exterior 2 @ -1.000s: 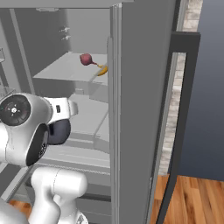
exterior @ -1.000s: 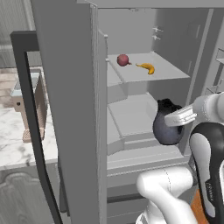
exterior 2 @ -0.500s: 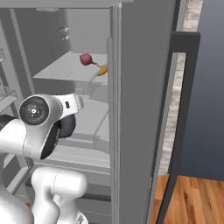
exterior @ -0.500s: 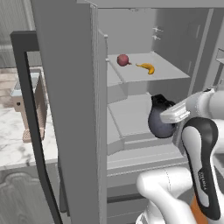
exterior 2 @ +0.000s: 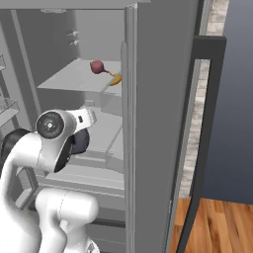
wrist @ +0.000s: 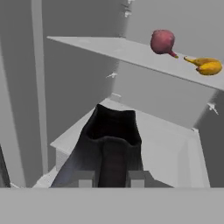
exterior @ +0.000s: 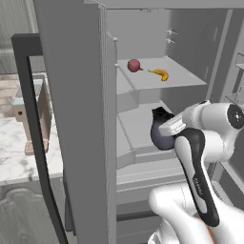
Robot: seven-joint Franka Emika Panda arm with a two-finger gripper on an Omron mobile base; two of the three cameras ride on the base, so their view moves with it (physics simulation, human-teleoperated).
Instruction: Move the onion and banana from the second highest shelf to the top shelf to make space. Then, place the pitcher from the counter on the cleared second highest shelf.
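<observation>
Even, flat light is filling my views, with no clear source and no glare showing anywhere. The fridge interior is reading as soft greys, darkening toward its back corners and under the top shelf (exterior: 188,82). Only faint shadow is lying beneath the onion (wrist: 162,41) and banana (wrist: 205,65). My hand view is looking soft and slightly blurred, the pitcher (wrist: 111,148) losing its detail into near-black. Edges are staying straight, without lens distortion.
</observation>
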